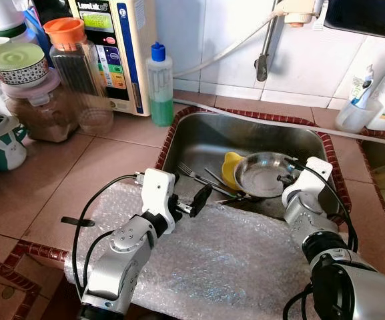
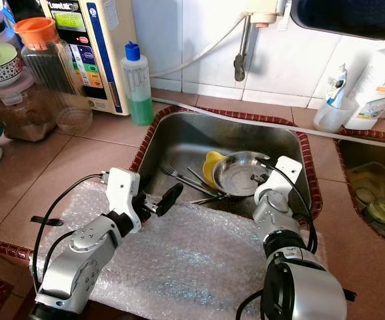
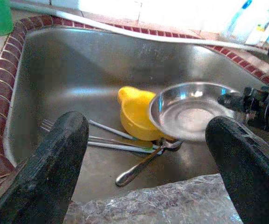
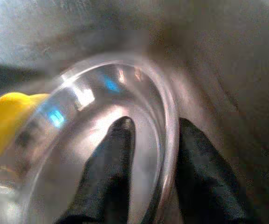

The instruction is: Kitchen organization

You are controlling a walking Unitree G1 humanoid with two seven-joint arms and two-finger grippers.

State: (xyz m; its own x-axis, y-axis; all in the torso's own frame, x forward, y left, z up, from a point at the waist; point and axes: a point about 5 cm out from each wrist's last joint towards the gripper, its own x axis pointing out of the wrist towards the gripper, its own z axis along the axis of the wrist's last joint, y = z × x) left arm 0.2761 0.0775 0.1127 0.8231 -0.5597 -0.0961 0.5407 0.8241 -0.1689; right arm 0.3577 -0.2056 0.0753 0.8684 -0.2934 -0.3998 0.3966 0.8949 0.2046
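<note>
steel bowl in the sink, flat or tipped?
Tipped. The round steel bowl leans on the yellow plastic cup, one edge raised, with the right claw straddling its rim, one finger inside and one outside.

Both eye views are bright, evenly lit and sharp. Glare washes out the tiled wall (image 3: pixel 139 9) in the left wrist view, where the near fingers (image 3: pixel 55 168) are soft. The right wrist view is dimmer and blurred, with highlights smeared across the steel bowl (image 4: pixel 101 98).

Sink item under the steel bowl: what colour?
Yellow, tucked beneath the steel bowl; clearest in the left wrist view.
</note>
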